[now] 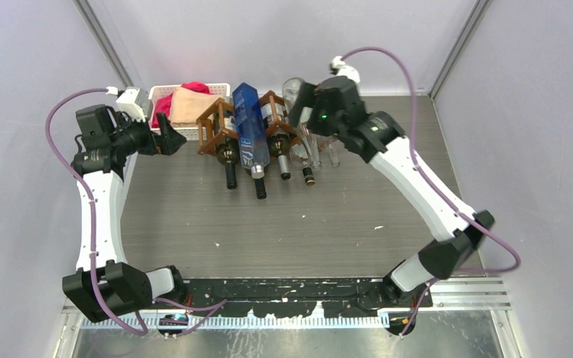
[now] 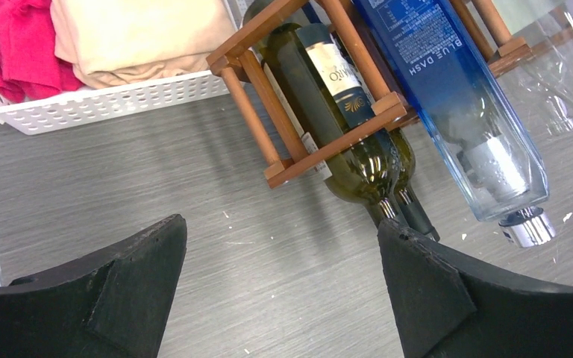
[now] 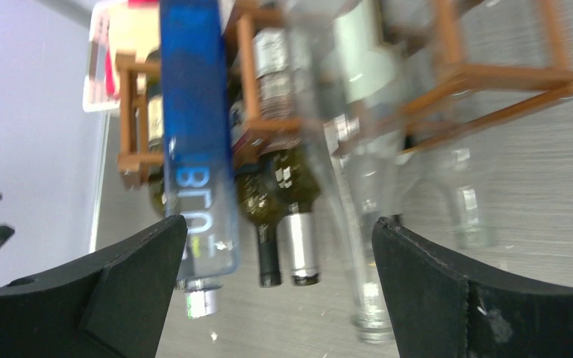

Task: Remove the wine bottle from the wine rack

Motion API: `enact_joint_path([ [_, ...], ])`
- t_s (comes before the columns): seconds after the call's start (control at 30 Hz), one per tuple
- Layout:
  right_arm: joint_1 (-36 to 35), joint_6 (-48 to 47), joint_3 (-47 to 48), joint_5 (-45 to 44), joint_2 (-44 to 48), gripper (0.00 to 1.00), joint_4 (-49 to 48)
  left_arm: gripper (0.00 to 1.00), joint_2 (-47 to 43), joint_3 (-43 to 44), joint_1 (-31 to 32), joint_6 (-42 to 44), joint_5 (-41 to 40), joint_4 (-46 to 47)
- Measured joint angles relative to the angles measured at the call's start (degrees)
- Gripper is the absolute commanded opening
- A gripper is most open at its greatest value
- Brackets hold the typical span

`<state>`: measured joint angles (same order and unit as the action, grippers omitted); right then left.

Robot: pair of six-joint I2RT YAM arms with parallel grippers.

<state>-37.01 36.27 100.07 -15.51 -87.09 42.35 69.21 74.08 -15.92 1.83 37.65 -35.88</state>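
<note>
The brown wooden lattice wine rack (image 1: 210, 125) stands at the back of the table and holds several bottles lying with their necks toward me. They include a dark green wine bottle (image 1: 228, 155) at the left end, a tall blue bottle (image 1: 249, 127), another dark bottle with a silver cap (image 1: 279, 153) and clear glass bottles (image 1: 307, 145). My left gripper (image 1: 173, 138) is open and empty just left of the rack. Its wrist view shows the rack (image 2: 298, 160), the green bottle (image 2: 336, 112) and the gripper (image 2: 280, 253). My right gripper (image 1: 304, 104) is open above the clear bottles, and it also shows in its wrist view (image 3: 280, 253).
A white plastic basket (image 1: 194, 133) holding red and beige cloths sits at the back left, touching the rack's left side; it also shows in the left wrist view (image 2: 112, 101). Grey walls close in the table at the back and on both sides.
</note>
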Motion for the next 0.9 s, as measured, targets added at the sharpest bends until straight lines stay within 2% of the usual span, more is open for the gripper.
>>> enact_joint_path([
  [0.1,-4.8,1.2,3.9,1.9,-7.3,1.00,1.2,0.97,0.0,0.7,0.0,0.3,0.2,-1.6],
  [0.27,-8.2,2.7,6.9,5.6,-15.9,1.00,1.9,0.97,0.0,0.9,0.2,1.7,0.2,-4.7],
  [0.6,-8.1,4.6,9.7,9.7,-21.4,1.00,1.1,0.97,-0.8,0.9,1.6,4.2,1.2,-7.7],
  [0.9,-8.0,4.9,11.4,11.0,-25.2,0.86,-1.7,0.97,-1.0,1.0,3.9,5.7,1.7,-9.7],
])
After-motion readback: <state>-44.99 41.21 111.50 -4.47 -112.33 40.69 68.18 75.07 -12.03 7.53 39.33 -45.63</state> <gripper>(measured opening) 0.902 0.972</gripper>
